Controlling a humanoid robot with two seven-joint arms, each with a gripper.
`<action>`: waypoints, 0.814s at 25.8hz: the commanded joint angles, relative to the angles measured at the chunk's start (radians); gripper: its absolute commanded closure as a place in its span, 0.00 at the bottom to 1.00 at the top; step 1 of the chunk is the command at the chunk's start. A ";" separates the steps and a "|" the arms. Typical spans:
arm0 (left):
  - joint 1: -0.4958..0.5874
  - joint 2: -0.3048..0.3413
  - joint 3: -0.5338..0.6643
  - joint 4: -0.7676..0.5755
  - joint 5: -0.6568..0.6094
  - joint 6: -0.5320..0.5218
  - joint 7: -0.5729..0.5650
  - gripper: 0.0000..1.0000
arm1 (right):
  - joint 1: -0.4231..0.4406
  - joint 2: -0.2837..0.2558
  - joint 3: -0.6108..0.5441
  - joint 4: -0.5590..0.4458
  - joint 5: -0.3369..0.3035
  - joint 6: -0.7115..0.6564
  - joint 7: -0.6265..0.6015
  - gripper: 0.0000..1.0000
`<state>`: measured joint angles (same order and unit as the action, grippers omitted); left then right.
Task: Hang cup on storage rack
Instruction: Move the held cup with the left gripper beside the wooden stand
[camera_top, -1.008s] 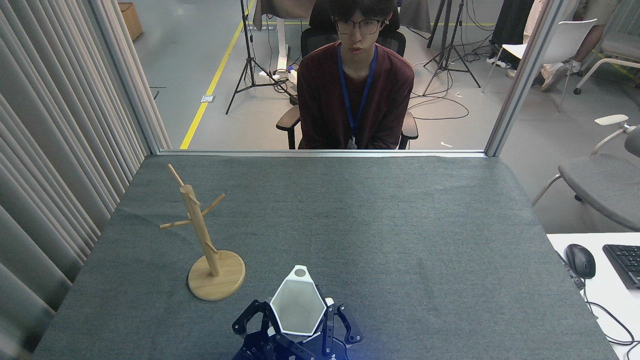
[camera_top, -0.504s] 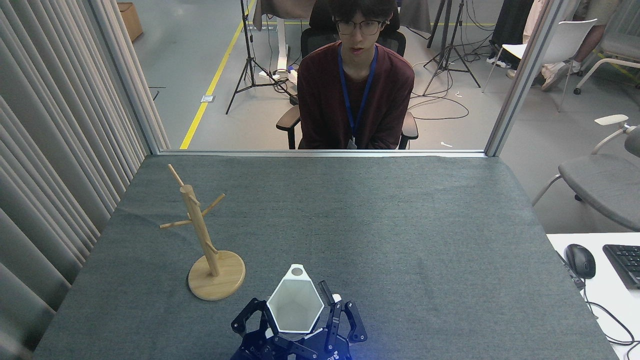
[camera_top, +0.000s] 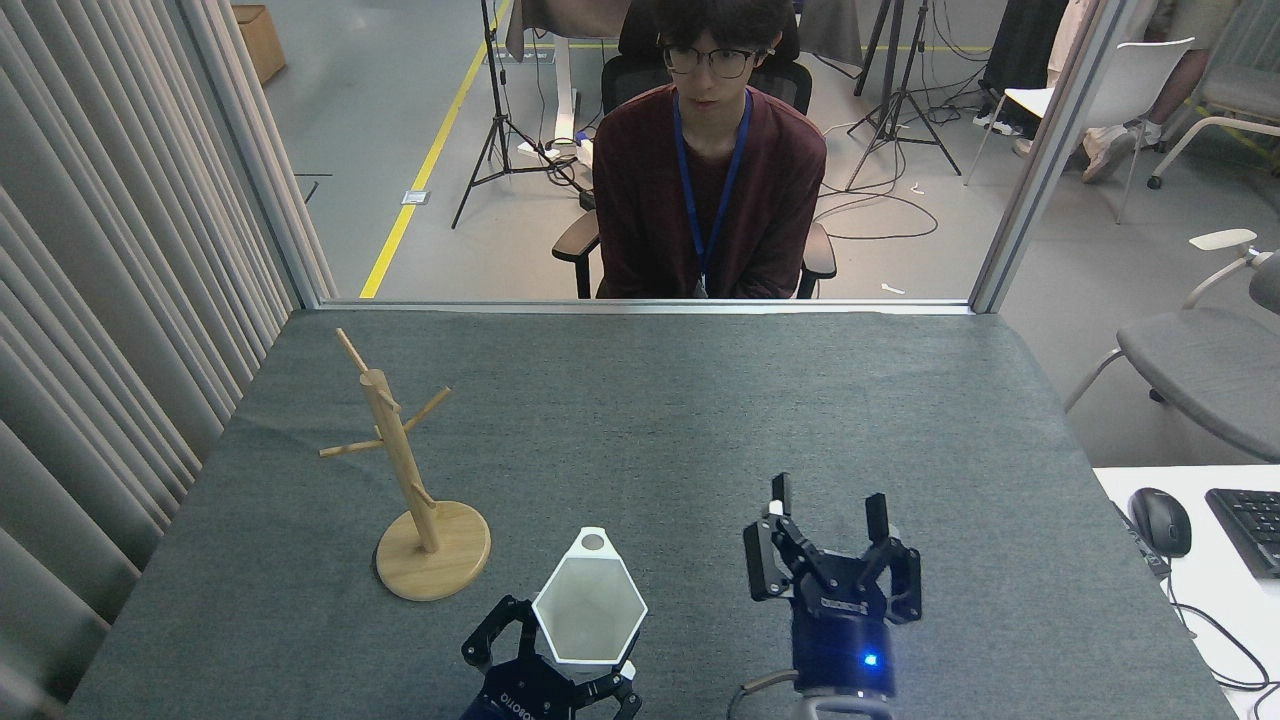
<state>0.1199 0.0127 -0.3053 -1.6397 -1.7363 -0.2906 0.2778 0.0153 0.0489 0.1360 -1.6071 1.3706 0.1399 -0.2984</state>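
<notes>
1. The left gripper (camera_top: 560, 655) sits at the near edge of the counter, its jaws pinching the cup (camera_top: 590, 610) from below and from both sides; one black finger (camera_top: 485, 635) shows to the cup's left.
2. The cup is white and faceted, its open mouth facing up toward the head camera, with the small rim tab (camera_top: 593, 541) and its round hole pointing away from the robot.
3. The right gripper (camera_top: 825, 515) stands to the right of the cup, apart from it, with its jaws spread and nothing between them; a blue light glows on its body.
4. The storage rack (camera_top: 400, 470) stands on its round disc base (camera_top: 433, 565) to the left of the cup and a little farther from the robot, near it but not touching. Its thin pegs are all bare.
5. The counter (camera_top: 700, 420) is covered in dark grey cloth.
6. A curtain (camera_top: 110, 300) hangs along the left side.
7. Beyond the far edge of the counter a person (camera_top: 710, 190) in a dark red top with a blue lanyard sits in a black chair.
8. At the right, a separate white desk holds a mouse (camera_top: 1160, 521) and a keyboard (camera_top: 1250, 530).
</notes>
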 joint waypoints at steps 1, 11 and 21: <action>0.006 -0.002 0.012 0.000 0.003 0.016 0.004 0.58 | 0.052 -0.089 -0.079 0.062 -0.033 -0.037 0.025 0.01; 0.060 0.007 0.339 -0.060 0.017 0.065 0.003 0.58 | 0.115 -0.121 -0.079 0.065 0.061 -0.086 0.022 0.01; -0.069 0.030 0.497 0.103 -0.043 0.318 -0.005 0.58 | 0.098 -0.119 -0.076 0.081 0.065 -0.086 0.022 0.01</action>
<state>0.0965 0.0304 0.1764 -1.5997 -1.7519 -0.0498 0.2746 0.1145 -0.0712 0.0586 -1.5283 1.4349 0.0536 -0.2712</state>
